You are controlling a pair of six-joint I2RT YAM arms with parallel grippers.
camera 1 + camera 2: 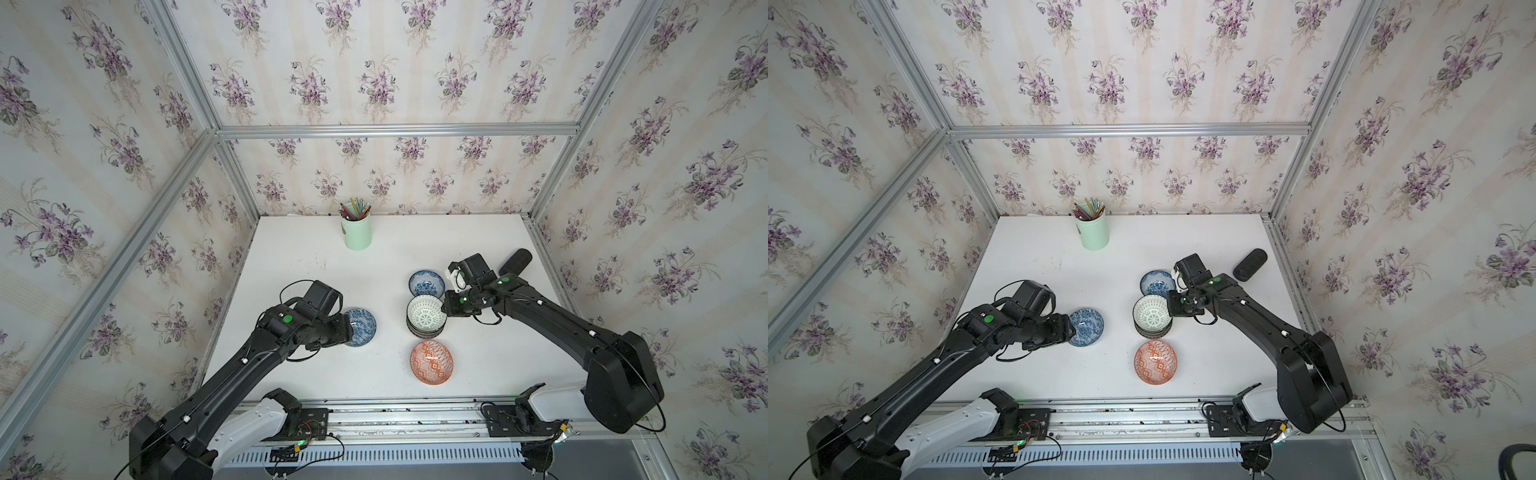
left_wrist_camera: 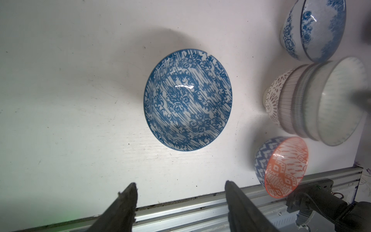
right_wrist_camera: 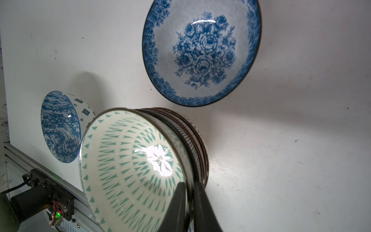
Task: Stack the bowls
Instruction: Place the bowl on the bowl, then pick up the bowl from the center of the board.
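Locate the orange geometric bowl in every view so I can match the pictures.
In a top view: orange bowl stands alone between the stack and the front rail.
In a top view: orange bowl, same spot, apart from the stack.
Left wrist: orange bowl seen side-on, beside the stack, close to the rail.
Right wrist: not in it.
Shared landmark: the stack, topped by the white-green bowl, shows in all four.

White table (image 1: 291, 374) holds bowls (image 1: 431, 362), pencil cup (image 1: 356, 235), possibly a remote (image 1: 515, 261).
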